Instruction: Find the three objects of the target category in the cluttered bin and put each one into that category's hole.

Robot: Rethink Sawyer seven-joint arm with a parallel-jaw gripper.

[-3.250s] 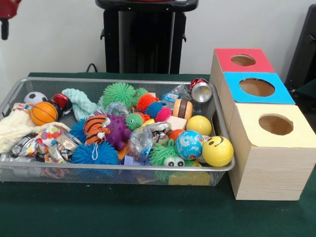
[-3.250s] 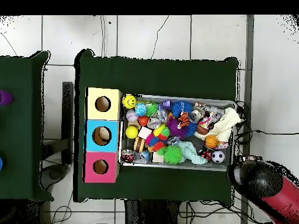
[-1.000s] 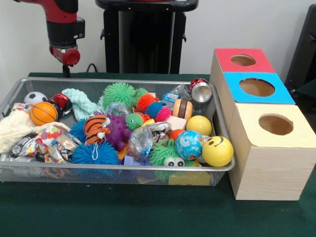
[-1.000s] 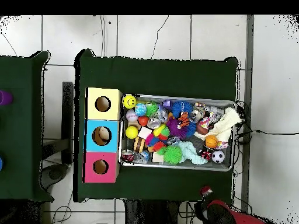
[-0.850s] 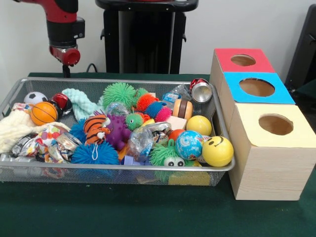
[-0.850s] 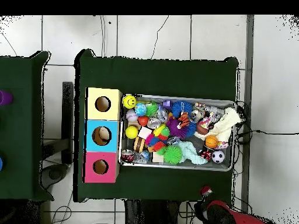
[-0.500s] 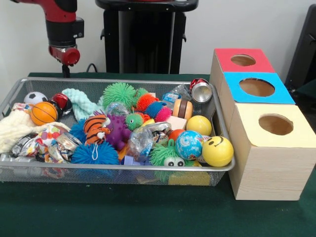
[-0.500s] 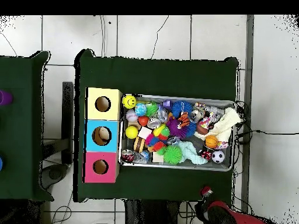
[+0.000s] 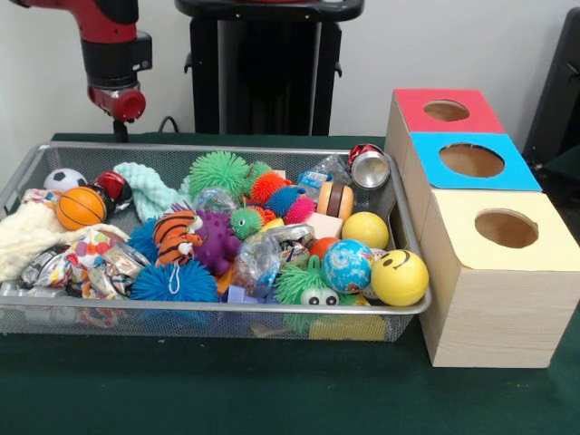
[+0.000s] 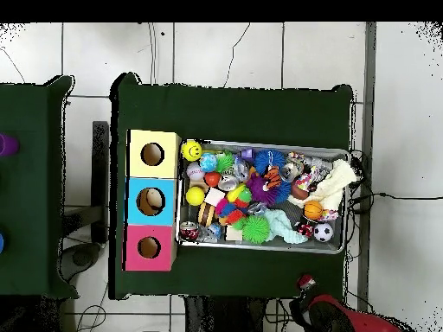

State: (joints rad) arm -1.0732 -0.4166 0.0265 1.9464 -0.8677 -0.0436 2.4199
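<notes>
A wire mesh bin [image 9: 217, 313] [image 10: 264, 246] is packed with toys: a yellow smiley ball [image 9: 400, 276], a yellow ball [image 9: 365, 229], a globe ball [image 9: 346, 265], a basketball [image 9: 81, 207], a soccer ball [image 9: 64, 178], spiky balls and a tiger toy [image 9: 177, 237]. Beside it stand three wooden boxes with round holes, topped red [image 9: 447, 111], blue [image 9: 471, 160] and yellow [image 9: 506, 228]. My gripper [image 9: 120, 127] [image 10: 304, 283] hangs behind the bin's far left corner in the front view, above the table and outside the bin, touching nothing.
A white cloth [image 9: 23, 237] and foil packets [image 9: 109, 263] fill the bin's left end. A metal cup [image 9: 370, 169] lies at its far right corner. A second dark table [image 10: 30, 186] stands left of the boxes in the overhead view.
About three seconds ago the arm was off past the bin's end; it has swung in behind the bin's corner. Over the last second it barely moved. The toys are unmoved.
</notes>
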